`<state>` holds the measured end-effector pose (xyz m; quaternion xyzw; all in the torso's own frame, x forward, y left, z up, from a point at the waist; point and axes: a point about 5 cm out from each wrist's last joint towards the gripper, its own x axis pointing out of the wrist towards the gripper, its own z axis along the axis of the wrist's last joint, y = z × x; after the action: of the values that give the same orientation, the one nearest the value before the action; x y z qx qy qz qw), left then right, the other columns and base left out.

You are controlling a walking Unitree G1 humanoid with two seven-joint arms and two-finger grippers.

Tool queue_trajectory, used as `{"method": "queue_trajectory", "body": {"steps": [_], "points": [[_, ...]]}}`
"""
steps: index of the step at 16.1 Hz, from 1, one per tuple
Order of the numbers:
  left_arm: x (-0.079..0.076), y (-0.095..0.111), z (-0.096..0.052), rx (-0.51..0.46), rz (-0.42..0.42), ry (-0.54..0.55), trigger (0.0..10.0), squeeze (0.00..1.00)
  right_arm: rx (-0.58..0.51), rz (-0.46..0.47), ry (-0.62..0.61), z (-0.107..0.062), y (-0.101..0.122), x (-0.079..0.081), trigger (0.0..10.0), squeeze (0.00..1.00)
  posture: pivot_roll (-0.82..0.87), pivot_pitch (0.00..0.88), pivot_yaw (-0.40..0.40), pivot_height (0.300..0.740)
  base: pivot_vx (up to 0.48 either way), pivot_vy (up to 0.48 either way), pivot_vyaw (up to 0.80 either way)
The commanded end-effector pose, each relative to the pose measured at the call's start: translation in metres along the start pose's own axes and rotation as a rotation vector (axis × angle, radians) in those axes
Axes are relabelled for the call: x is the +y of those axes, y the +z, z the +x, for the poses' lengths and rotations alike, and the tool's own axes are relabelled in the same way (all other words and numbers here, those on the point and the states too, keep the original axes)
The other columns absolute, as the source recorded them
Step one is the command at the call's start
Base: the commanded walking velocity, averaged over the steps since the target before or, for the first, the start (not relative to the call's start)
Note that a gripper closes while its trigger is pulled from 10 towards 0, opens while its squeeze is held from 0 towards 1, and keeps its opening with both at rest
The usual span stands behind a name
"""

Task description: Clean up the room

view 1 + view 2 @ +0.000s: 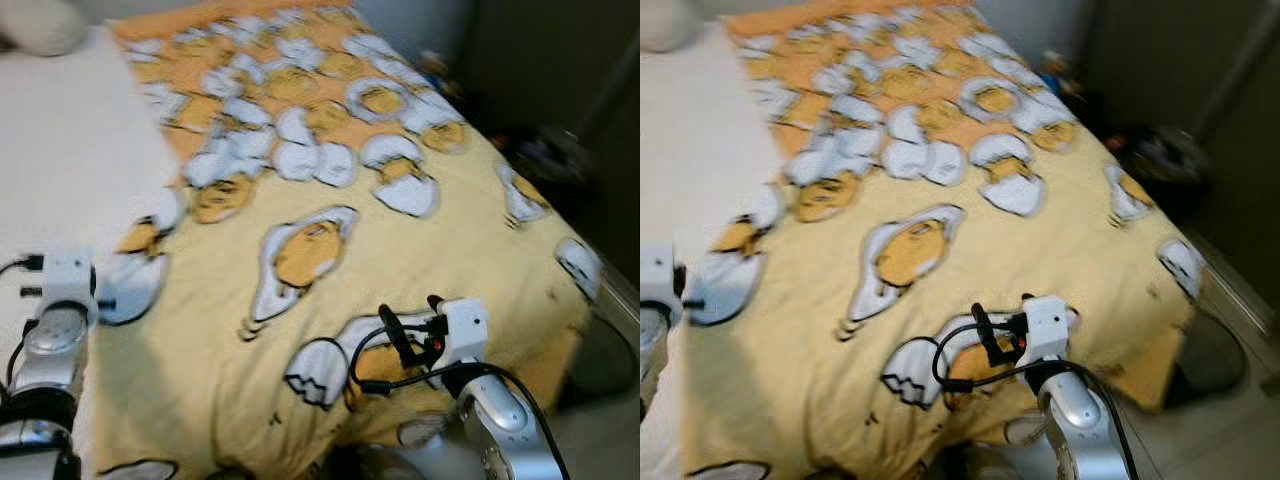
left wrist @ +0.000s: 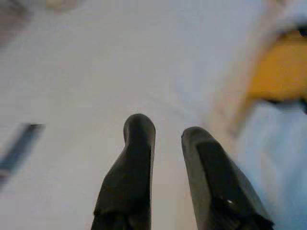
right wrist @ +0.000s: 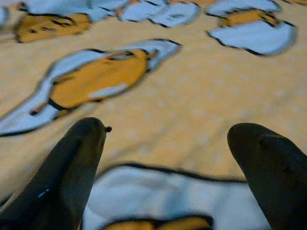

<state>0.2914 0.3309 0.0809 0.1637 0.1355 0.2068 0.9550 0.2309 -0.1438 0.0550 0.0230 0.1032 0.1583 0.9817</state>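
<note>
**A:** So where are the tools at? The right tool looks spread wide in its wrist view, both black fingers far apart with nothing between them, just hanging over the blanket. In the head views its wrist sits low at the near edge of the bed, over one of the egg cartoon prints.

**B:** Yep, empty. The left tool has its fingers only slightly apart, a narrow gap, also holding nothing. It's over the plain white sheet on the left half of the bed, with the blanket's edge just off to one side. Everything's a bit blurry though.

**A:** And the thing to tidy is the blanket, I guess? It's spread over the right part of the bed, running from the far end down to the near edge, with some wrinkles.

**B:** That's my read. It looks soft and floppy, probably light, so it'll drape and drag rather than lift as one piece. I'd pinch a fold at the near hem or a corner, since flat fabric gives those fingers nothing to bite on.

**A:** There's dark clutter on the floor past the right side too, can't tell what it is.
</note>
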Motion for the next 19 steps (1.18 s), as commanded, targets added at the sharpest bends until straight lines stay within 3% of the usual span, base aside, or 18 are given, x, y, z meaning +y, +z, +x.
{"method": "queue_trajectory", "body": {"steps": [1, 5, 6, 8, 9, 12, 14, 19], "points": [[-0.001, 0.008, -0.001, -0.022, 0.010, 0.038, 10.0, 1.00, -0.016, 0.005, 0.005, 0.003, 0.002, -0.001, 10.0, 1.00, 0.00, 0.011, -0.018, 0.740, 0.000, 0.000, 0.00], [0.004, 0.031, -0.010, -0.147, 0.104, 0.120, 10.0, 1.00, -0.042, 0.004, 0.006, 0.009, 0.004, -0.004, 10.0, 1.00, 0.04, 0.000, -0.036, 0.740, 0.000, 0.000, 0.00], [-0.005, 0.044, -0.015, -0.219, 0.049, 0.081, 10.0, 1.00, -0.067, 0.002, -0.016, 0.012, 0.008, -0.007, 10.0, 1.00, 0.05, 0.000, -0.044, 0.740, 0.000, 0.000, 0.00], [-0.044, 0.071, -0.035, -0.357, -0.181, -0.131, 10.0, 1.00, -0.149, -0.020, -0.098, 0.015, 0.020, -0.014, 10.0, 1.00, 0.06, 0.000, -0.054, 0.740, 0.000, 0.000, 0.00], [-0.065, 0.072, -0.046, -0.365, -0.230, -0.235, 10.0, 1.00, -0.196, -0.020, -0.130, 0.015, 0.028, -0.014, 10.0, 1.00, 0.06, 0.000, -0.055, 0.740, 0.000, 0.000, 0.00], [-0.097, 0.067, -0.067, -0.341, -0.298, -0.377, 10.0, 1.00, -0.269, 0.021, -0.157, 0.018, 0.038, -0.015, 10.0, 1.00, 0.06, 0.000, -0.059, 0.740, 0.000, 0.000, 0.00], [-0.118, 0.070, -0.086, -0.339, -0.351, -0.489, 10.0, 1.00, -0.333, -0.018, -0.181, 0.022, 0.052, -0.020, 10.0, 1.00, 0.06, 0.000, -0.063, 0.740, 0.000, 0.000, 0.00], [-0.115, 0.070, -0.078, -0.324, -0.342, -0.480, 10.0, 1.00, -0.303, 0.020, -0.214, 0.024, 0.045, -0.027, 10.0, 1.00, 0.06, 0.000, -0.074, 0.740, 0.000, 0.000, 0.00]]}}
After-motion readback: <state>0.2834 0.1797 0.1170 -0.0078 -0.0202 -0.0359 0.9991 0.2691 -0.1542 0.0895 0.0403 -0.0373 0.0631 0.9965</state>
